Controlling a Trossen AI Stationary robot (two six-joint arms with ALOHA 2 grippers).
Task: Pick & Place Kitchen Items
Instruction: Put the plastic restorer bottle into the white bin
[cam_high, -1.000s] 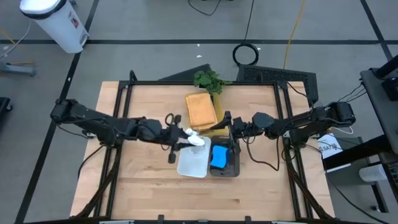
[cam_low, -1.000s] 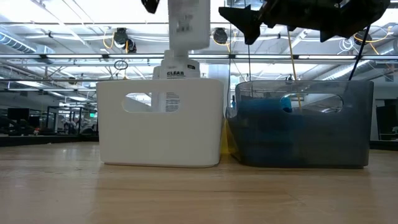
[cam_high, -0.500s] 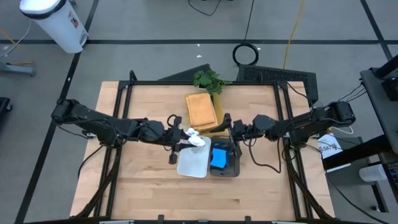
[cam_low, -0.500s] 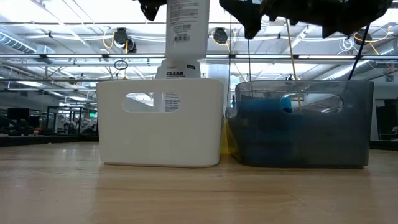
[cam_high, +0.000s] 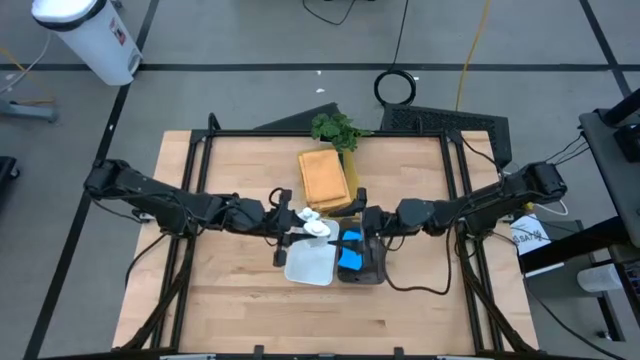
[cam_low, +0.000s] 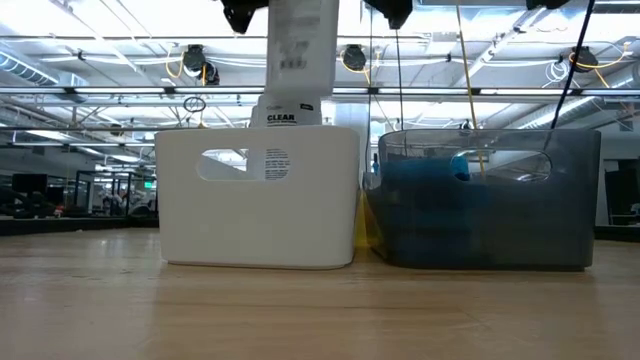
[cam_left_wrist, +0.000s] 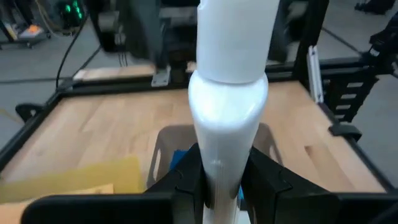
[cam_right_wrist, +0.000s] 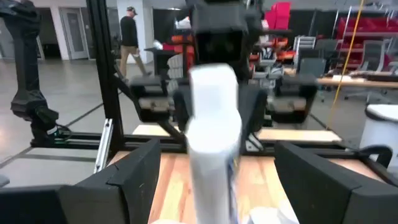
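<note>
With blue sponges (cam_high: 351, 252) already in the grey bin (cam_high: 374, 276), the left gripper (cam_high: 296, 232) clamped a white bottle (cam_high: 318, 228) above the white bin (cam_high: 310, 263) beside it, the right gripper (cam_high: 362, 222) hovered open over the grey bin, and the orange-tan cloth (cam_high: 323, 178) behind the bins remained unsorted.

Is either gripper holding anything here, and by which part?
The left gripper clamps a white bottle around its upper body, above the white bin. The right gripper holds nothing.

— What sort of place?
— Looks like a big open lab or industrial workshop: bare grey floor (cam_high: 250, 40) with loose cables (cam_high: 395, 86) at twelve o'clock, ceiling trusses (cam_low: 100, 90) hung with lamps.
— Anything else pointing that way?
— Desks with monitors (cam_low: 28, 185), red storage racks (cam_right_wrist: 367, 31), a person (cam_right_wrist: 132, 34) walking beyond the framed wooden table (cam_high: 240, 290).
</note>
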